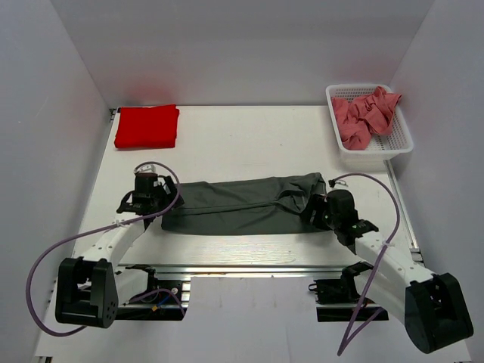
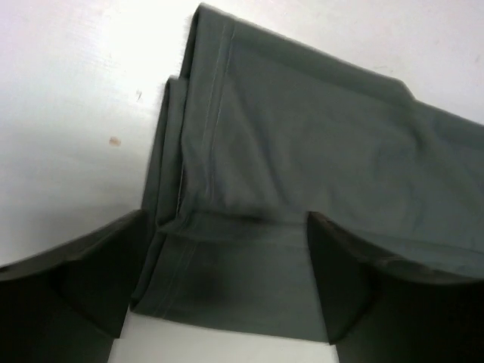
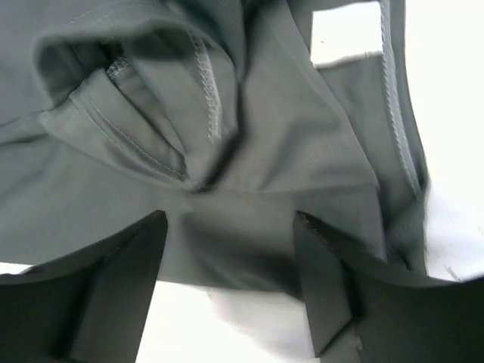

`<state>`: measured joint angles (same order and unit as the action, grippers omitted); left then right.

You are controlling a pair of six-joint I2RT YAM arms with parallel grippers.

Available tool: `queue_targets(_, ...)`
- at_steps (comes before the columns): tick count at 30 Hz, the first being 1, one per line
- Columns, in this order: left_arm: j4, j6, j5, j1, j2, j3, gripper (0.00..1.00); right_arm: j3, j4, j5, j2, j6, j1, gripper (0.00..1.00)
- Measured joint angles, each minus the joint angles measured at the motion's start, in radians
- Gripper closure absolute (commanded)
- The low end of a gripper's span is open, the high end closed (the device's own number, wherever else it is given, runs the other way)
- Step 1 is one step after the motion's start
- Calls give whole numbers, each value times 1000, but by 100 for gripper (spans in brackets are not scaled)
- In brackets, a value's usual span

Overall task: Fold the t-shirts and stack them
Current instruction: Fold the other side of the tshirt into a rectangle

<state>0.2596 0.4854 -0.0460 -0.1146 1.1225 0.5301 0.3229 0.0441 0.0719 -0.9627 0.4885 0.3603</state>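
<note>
Left gripper [image 2: 227, 219]: fingers spread wide, nothing pinched. It's moving low over the left end of the dark grey t-shirt [image 1: 242, 206], with cloth lying flat between the jaws.
Right gripper [image 3: 231, 215]: same deal, wide open and holding nothing, low over the opposite end where the cloth is rumpled.
Grey shirt position: middle of the table [image 1: 249, 144], folded lengthwise into a long band running from one arm to the other. Looks to me like the crosswise fold isn't done yet.
Left-end hem [image 2: 185, 189]: several layers stacked with their edges slightly stepped. If the fingers close on the top layer only, I'd bet the band peels open as soon as it's lifted.
Sleeve bunch [image 3: 151, 98]: a lumpy loop of stitched hem at the right end. Grabbing that lump instead of a flat edge would probably drag a wrinkle into the fold or let the lower layers drop out.
Uneven lift: if one arm gets a full grip and the other a partial one, the band likely twists.
Red t-shirt [image 1: 147, 126]: folded in the far left corner, well apart from the grey one. Presumably that's the stack spot, and a lopsided grey fold would sit crooked on it.
Pink t-shirts [image 1: 363, 113]: crumpled in the white basket [image 1: 401, 144] at far right.
</note>
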Motion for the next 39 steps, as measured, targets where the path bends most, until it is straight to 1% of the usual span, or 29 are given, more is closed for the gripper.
queue_targets(2,45,28,-6,0,-24,-1,0,2,44,9,37,5,0,20)
queue_targets(6,131,59,-25,0,-99,14,0,65,105,29,88,-10,0,20)
queue_targets(10,159,70,-25,0,-114,90,0,195,101,9,35,-44,2,20)
queue_targets(11,154,71,-20,0,-109,110,0,228,89,0,3,-52,2,21)
queue_targets(13,124,72,-1,0,-84,139,0,280,64,-8,-73,-60,6,23)
queue_targets(15,79,71,35,0,-40,152,0,315,50,-7,-148,-63,9,31)
queue_targets(20,-14,69,149,-4,118,153,0,390,74,24,-336,-32,13,34)
queue_targets(22,-41,67,185,-6,179,153,0,413,89,51,-396,-9,13,34)
queue_targets(23,-50,66,198,-7,203,153,0,418,95,69,-417,4,13,36)
queue_targets(25,-62,64,217,-7,233,153,0,421,112,97,-440,25,13,36)
queue_targets(26,-69,64,224,-7,243,153,0,421,123,112,-446,33,13,38)
queue_targets(30,-78,61,218,-7,246,139,0,422,131,135,-453,55,13,38)
queue_targets(39,-73,54,179,-7,233,73,0,424,100,80,-454,61,13,38)
